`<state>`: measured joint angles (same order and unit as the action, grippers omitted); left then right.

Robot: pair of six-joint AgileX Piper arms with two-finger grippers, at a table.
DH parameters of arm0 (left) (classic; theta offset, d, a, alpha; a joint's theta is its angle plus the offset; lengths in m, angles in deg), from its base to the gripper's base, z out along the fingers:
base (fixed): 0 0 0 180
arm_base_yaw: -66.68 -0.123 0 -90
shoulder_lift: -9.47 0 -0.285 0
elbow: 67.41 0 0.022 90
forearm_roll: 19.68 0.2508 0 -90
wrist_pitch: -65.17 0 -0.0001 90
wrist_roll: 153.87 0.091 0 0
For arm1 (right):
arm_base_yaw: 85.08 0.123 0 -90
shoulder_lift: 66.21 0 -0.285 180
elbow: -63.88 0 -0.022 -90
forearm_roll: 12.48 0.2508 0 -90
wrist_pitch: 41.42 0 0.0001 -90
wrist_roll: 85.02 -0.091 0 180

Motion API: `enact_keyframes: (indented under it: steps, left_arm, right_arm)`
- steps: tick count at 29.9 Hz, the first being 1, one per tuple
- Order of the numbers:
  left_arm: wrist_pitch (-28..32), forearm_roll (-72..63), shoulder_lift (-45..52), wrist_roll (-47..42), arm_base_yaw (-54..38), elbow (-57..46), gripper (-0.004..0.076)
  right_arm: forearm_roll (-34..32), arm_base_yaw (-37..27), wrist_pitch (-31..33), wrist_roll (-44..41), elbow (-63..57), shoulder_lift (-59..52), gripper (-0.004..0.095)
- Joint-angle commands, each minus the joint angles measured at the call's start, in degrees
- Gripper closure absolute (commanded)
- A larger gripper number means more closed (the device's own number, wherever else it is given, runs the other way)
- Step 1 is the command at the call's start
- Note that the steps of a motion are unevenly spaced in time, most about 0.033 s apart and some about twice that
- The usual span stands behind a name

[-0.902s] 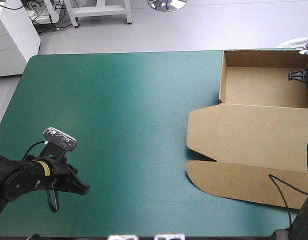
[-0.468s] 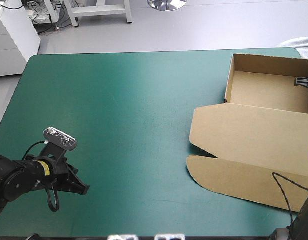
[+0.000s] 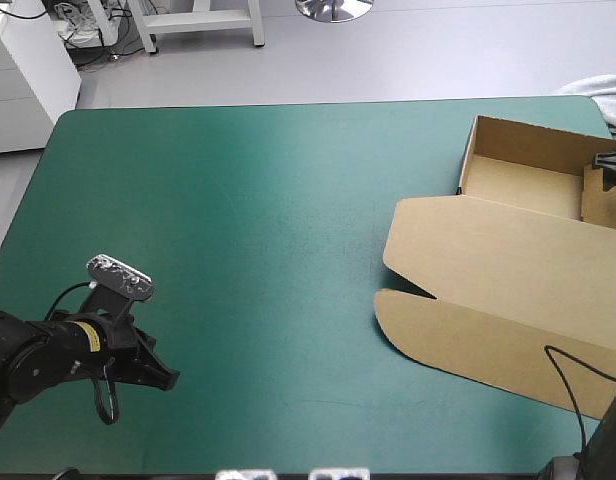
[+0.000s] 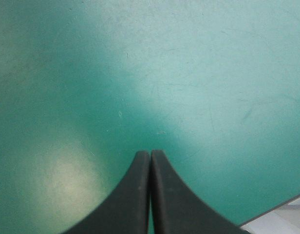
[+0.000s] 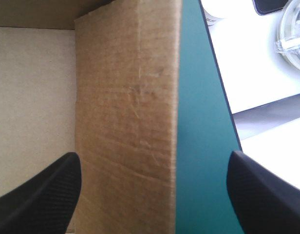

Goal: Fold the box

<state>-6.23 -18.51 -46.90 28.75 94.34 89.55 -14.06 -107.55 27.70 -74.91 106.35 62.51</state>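
High view: the box is on the right side of the table, well apart from the left arm. Its tray is at the far right corner with the walls up. The lid lies flat on the cover and reaches toward the near edge, with a rounded flap on its near side. The left gripper is low over bare cover near the near-left corner, fingers together, nothing in them. The right gripper shows only as a dark tip at the tray's right wall, and I cannot tell from here whether it touches.

Left wrist view: the left gripper is clenched, its fingers meeting in one pointed arch with nothing between them. Only cover lies ahead, and the table's edge shows off to one side.

Right wrist view: the right gripper is released, fingers wide apart. The box wall stands in the gap between them, unclamped. The paler tray floor is on one side of the wall. A strip of cover is on the other side, running to the table's edge.
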Motion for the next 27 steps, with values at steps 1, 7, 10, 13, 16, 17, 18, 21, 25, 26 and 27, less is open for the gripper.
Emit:
enact_keyframes:
  steps: [1,7,10,13,16,17,18,21,25,26,27]
  left_arm:
    - [0.7,-0.2,0.3,-0.6,-0.1,1.4,0.0734]
    - [0.9,-0.2,0.3,-0.6,-0.1,1.4,0.0734]
    - [1.5,-0.2,0.3,-0.6,-0.1,1.4,0.0734]
    - [2.3,-0.2,0.3,-0.6,-0.1,1.4,0.0734]
    - [3.1,-0.2,0.3,-0.6,-0.1,1.4,0.0734]
    - [3.4,-0.2,0.3,-0.6,-0.1,1.4,0.0734]
    - [3.6,-0.2,0.3,-0.6,-0.1,1.4,0.0734]
    - [4.7,-0.3,0.3,-0.6,-0.1,1.4,0.0734]
    - [6.3,-0.5,0.3,-1.2,-0.1,1.4,0.0734]
    - [6.5,-0.5,0.3,-1.5,-0.1,1.4,0.0734]
    - [6.9,-0.5,0.3,-1.6,-0.1,1.4,0.0734]
  right_arm:
    - [-0.3,-0.6,-0.5,-0.6,2.7,-5.6,0.0134]
    - [7.8,-0.6,2.7,0.0,5.3,-10.9,0.0143]
    - [13.2,-0.5,2.7,1.1,5.2,-14.2,0.0186]
    - [19.3,-0.5,2.7,3.3,5.2,-17.5,0.037]
    - [24.2,-0.4,2.7,5.0,5.2,-20.2,0.061]
    - [25.7,-0.4,2.7,5.5,5.2,-21.1,0.0697]
    - [26.8,-0.1,2.7,5.7,5.2,-22.0,0.0781]
    - [28.2,2.1,2.7,5.8,5.1,-24.6,0.0919]
    - [28.6,8.8,2.7,5.9,4.0,-28.3,0.0921]
    - [28.6,10.6,2.7,6.2,3.3,-29.1,0.0921]
    - [28.6,13.1,2.7,6.7,2.2,-30.0,0.0921]
